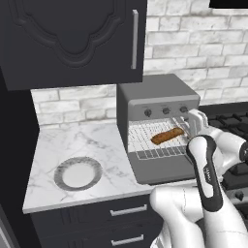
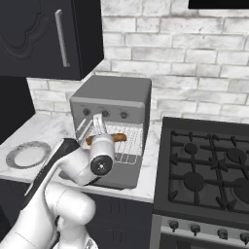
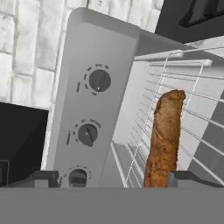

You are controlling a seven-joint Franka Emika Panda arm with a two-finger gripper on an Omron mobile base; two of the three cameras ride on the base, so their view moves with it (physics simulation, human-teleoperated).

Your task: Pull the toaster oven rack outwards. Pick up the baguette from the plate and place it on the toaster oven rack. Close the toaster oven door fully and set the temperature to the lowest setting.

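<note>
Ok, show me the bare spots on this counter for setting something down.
Free: the marble counter between the plate and the toaster oven, and behind the plate up to the brick wall. Crowded: the oven front, where the lowered door, the pulled-out rack with the baguette and the arm sit.

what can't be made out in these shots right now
- Toaster oven door: its handle is hidden behind the arm in both base views.
- Knobs: hand view, setting marks too small to read; the lowest is cut by the bottom band.
- Baguette: lower end cut off there too.
</note>
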